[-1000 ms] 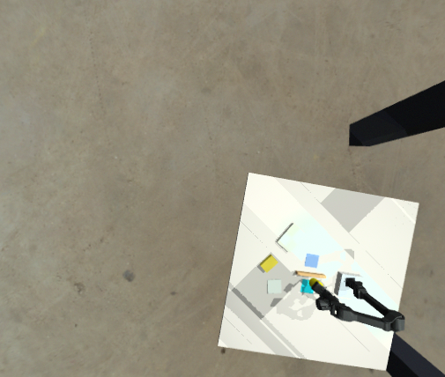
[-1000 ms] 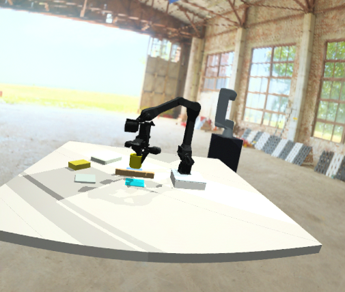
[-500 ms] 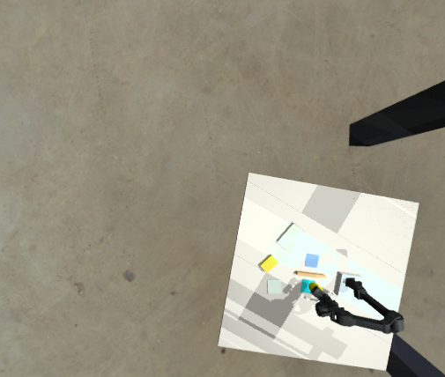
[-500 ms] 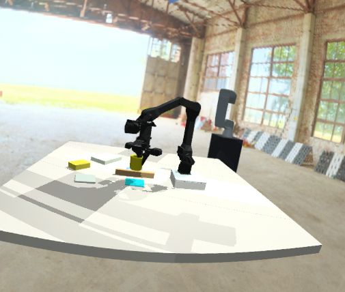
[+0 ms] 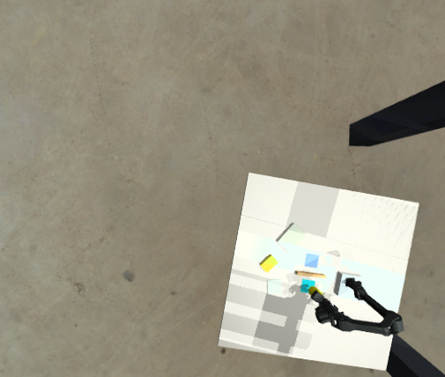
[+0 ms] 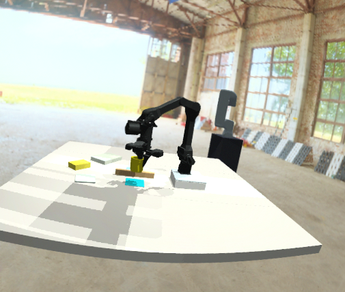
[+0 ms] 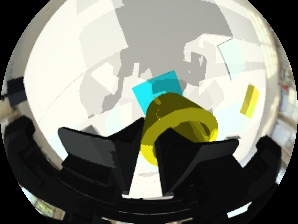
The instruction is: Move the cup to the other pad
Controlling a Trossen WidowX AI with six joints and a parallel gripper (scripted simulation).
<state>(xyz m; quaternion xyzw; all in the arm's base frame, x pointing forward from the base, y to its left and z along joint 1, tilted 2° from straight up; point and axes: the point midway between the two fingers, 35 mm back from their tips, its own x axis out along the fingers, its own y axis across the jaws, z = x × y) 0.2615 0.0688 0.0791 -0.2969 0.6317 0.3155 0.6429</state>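
The yellow cup (image 5: 313, 290) (image 6: 136, 164) (image 7: 172, 107) hangs above the table near the cyan pad (image 5: 307, 285) (image 6: 134, 183) (image 7: 145, 93), looking close to upright in the exterior view. My gripper (image 5: 316, 294) (image 6: 141, 157) (image 7: 149, 121) is shut on the cup's wall, with one finger inside the rim in the wrist view. In the wrist view the cup covers the near part of the cyan pad. The blue pad (image 5: 311, 260) lies across the wooden bar (image 5: 310, 274) (image 6: 147, 174) from the cyan one. No marbles can be made out; most of the cup's inside is hidden.
A yellow block (image 5: 269, 263) (image 6: 79, 165) (image 7: 249, 101), a pale flat tile (image 5: 274, 286) (image 6: 85, 179) (image 7: 231, 59) and a pale green slab (image 5: 292, 234) (image 6: 106, 159) lie to the left in the top and exterior views. The arm's base stands on a grey-white block (image 6: 189, 184).
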